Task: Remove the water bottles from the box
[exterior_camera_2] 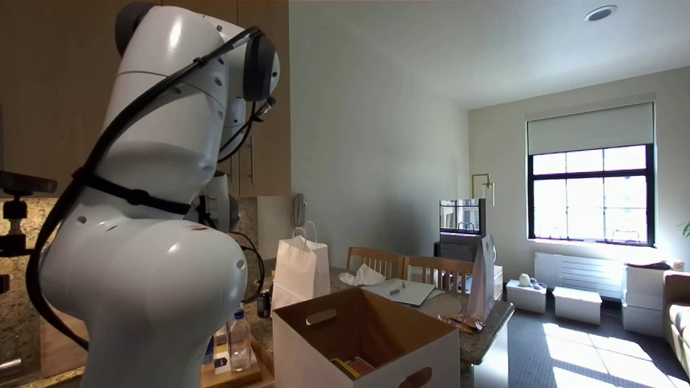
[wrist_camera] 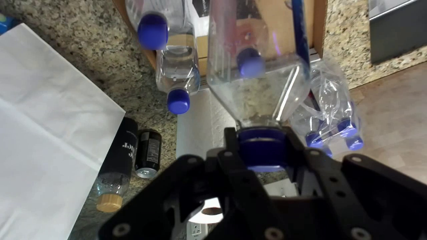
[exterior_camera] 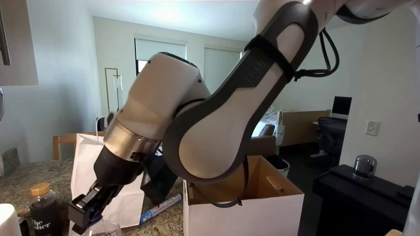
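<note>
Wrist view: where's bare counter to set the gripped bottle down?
Widest bare counter: between the white bag and brown box; a smaller patch, between box and dark grey object. Crowded: beside the bag, with can and wooden-capped bottle, and around the wrapped bottles.

Held bottle (wrist_camera: 265, 85) cut off (top edge), can label (wrist_camera: 153, 150) illegible

Clear water bottle (wrist_camera: 258, 93), blue-capped; box (exterior_camera_2: 302, 353), white outside, brown inside; paper bag (wrist_camera: 50, 130), white; countertop (wrist_camera: 90, 43), speckled tan and black.
</note>
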Tool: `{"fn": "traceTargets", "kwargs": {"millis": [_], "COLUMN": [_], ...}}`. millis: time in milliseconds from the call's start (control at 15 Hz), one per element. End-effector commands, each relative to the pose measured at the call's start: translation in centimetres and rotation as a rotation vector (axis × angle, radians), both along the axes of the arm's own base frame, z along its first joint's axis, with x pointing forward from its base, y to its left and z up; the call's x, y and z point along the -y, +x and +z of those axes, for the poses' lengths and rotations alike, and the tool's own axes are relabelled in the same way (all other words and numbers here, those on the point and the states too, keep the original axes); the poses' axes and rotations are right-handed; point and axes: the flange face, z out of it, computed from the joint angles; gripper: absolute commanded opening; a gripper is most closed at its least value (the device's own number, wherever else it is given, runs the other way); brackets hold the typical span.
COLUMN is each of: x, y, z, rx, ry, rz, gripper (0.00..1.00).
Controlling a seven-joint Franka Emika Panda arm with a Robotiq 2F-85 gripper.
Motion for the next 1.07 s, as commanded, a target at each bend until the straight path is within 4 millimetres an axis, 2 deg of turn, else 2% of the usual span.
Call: {"fn": "traceTargets", "kwargs": {"millis": [0, 67, 133, 267, 667, 1000], "x": [1.2, 1.3, 1.4, 1.6, 1.8, 1.7], "y": [-1.1, -1.1, -1.1, -1.1, -1.3, -1.2], "z": [0.3, 0.4, 0.5, 0.9, 1.7, 2.3], "rx": [0.020, 0.023, 0.025, 0.032, 0.045, 0.050], "ry": [0.005, 0.012, 0.019, 0.033, 0.055, 0.058], "rz": [0.022, 0.023, 0.022, 0.013, 0.012, 0.014], "gripper": [0.14, 0.21, 0.62, 0.61, 0.99, 1.00]}}
